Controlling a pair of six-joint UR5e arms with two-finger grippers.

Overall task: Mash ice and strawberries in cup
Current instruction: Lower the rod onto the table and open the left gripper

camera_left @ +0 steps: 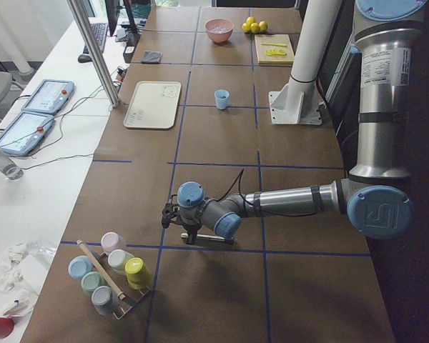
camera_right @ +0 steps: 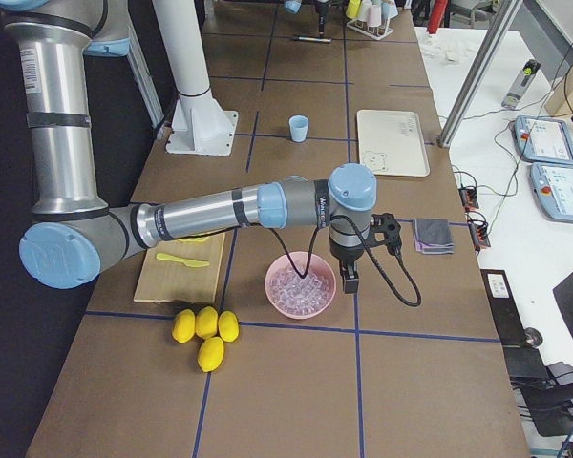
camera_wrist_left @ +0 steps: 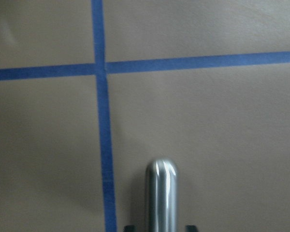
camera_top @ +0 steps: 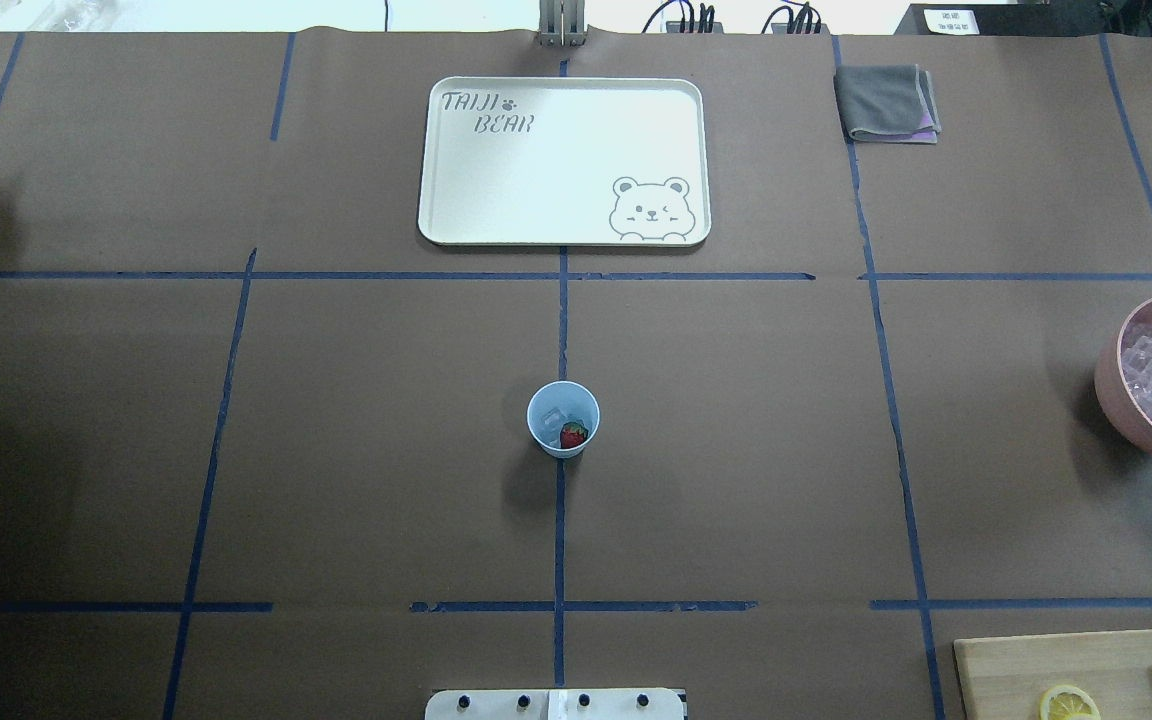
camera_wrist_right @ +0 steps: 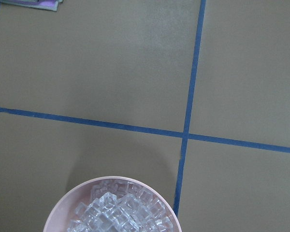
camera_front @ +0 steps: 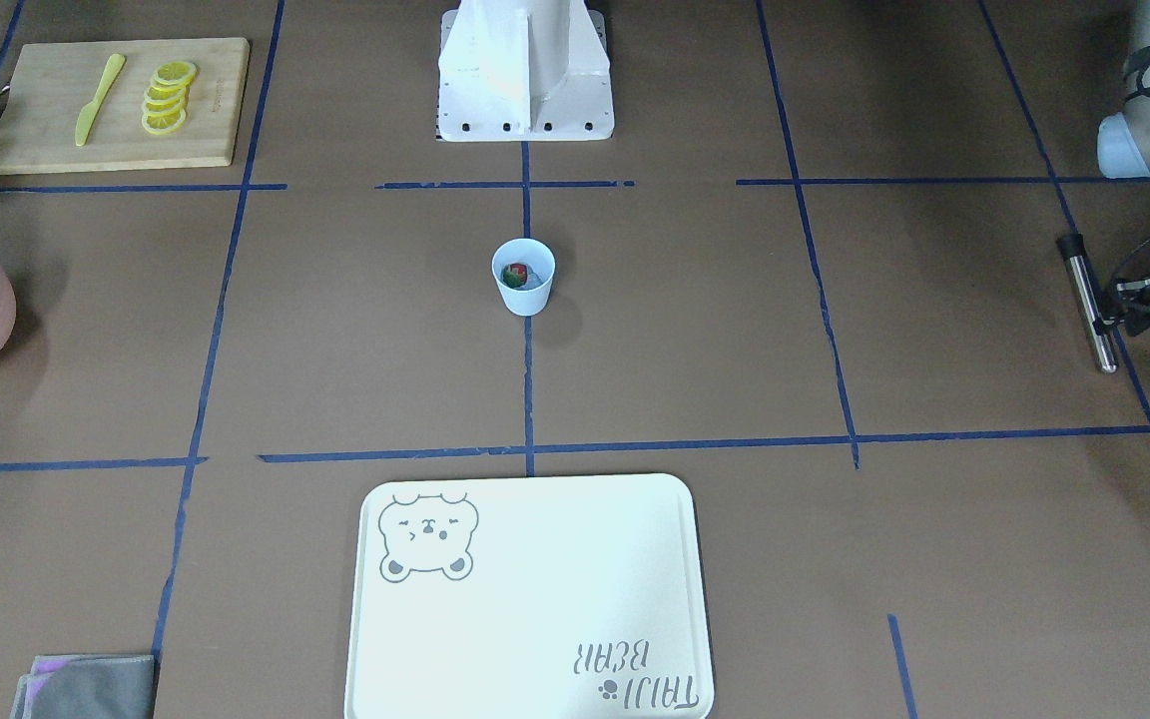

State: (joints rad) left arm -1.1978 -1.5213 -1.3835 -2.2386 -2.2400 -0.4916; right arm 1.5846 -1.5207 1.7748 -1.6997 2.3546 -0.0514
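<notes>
The pale blue cup [camera_top: 563,419] stands upright at the table's centre, far from both grippers. Inside it lie a red strawberry [camera_top: 573,435] and clear ice [camera_top: 552,413]. My left gripper [camera_front: 1106,318] is low over the table at its far left end, open, with a steel rod [camera_front: 1084,300] lying between its fingers; the left wrist view shows that rod [camera_wrist_left: 161,193] with a narrow gap on each side. My right gripper [camera_right: 349,277] hangs beside the pink bowl [camera_right: 273,286] of ice cubes; I cannot tell whether it is open or shut.
A white bear tray [camera_top: 496,180] lies beyond the cup. A wooden board [camera_front: 46,140] carries lemon slices [camera_front: 167,98] and a yellow knife [camera_front: 98,98]. Whole lemons [camera_right: 205,329], a grey cloth [camera_top: 886,100] and a rack of pastel cups [camera_left: 107,275] sit at the edges.
</notes>
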